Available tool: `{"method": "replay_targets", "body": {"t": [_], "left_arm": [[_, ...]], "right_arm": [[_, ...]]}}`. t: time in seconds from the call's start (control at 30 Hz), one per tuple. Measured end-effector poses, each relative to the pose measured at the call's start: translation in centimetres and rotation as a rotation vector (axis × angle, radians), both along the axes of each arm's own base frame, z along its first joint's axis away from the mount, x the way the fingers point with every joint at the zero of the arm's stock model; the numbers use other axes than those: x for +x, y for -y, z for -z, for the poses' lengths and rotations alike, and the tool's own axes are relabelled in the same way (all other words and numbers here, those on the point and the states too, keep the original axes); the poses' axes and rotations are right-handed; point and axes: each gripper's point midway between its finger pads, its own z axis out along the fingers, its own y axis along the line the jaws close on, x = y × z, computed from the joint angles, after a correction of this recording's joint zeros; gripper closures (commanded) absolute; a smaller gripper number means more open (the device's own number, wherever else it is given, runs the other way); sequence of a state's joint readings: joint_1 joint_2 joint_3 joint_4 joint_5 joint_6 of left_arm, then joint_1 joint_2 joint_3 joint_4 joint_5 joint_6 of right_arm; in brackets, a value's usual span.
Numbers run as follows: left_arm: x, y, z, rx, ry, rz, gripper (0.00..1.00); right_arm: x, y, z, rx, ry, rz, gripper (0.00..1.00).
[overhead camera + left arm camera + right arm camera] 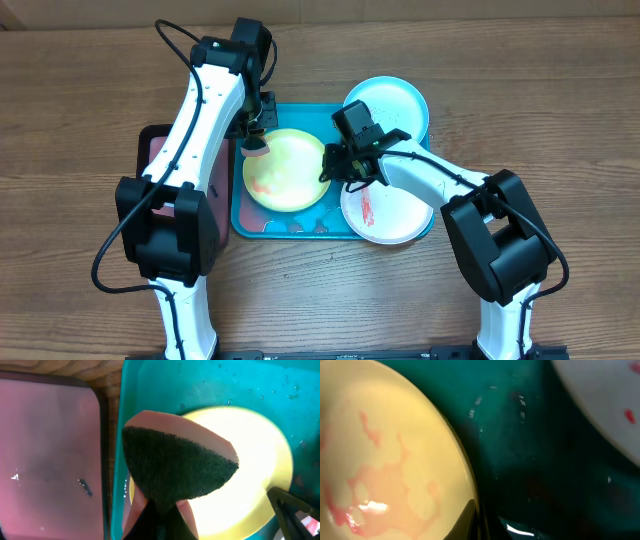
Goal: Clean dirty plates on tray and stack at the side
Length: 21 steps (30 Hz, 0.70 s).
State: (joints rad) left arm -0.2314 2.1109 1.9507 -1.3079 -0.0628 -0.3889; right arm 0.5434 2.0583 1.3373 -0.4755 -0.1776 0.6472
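The yellow-green plate [290,172] lies in the teal tray [290,226], with red smears on its left half [380,485]. My left gripper [255,135] is shut on a pink sponge with a dark green face [175,465], held at the plate's upper-left rim. My right gripper [337,168] is shut on the plate's right rim, one finger over the edge [474,512]. The white plate [392,212], with a red streak, overhangs the tray's right side. The light blue plate [395,103] sits at the tray's far right corner.
A smaller black-rimmed tray with a pink inside [152,150] lies left of the teal tray and shows wet in the left wrist view [50,450]. Water drops lie on the teal tray floor [225,385]. Bare wooden table surrounds everything.
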Motion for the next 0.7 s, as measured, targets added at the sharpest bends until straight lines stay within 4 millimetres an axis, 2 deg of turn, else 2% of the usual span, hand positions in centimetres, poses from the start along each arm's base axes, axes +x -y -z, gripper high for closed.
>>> {"method": "replay_targets", "body": {"t": [0.17,0.37,0.7], "left_arm": [[-0.2,1.0,0.8,-0.001,-0.001,0.009,0.96],[-0.8,1.8,3.7,-0.001,-0.014,-0.028,0.96],[-1.9,-0.9,8.9,0.124,0.012,-0.184,0.96]], "right_arm": [[0.1,0.2,0.0,0.023,-0.05,0.13,0.96],[0.0,0.3,0.0,0.031,-0.071,0.175,0.96],[0.1,0.3,0.0,0.029,-0.069,0.176,0.96]]}}
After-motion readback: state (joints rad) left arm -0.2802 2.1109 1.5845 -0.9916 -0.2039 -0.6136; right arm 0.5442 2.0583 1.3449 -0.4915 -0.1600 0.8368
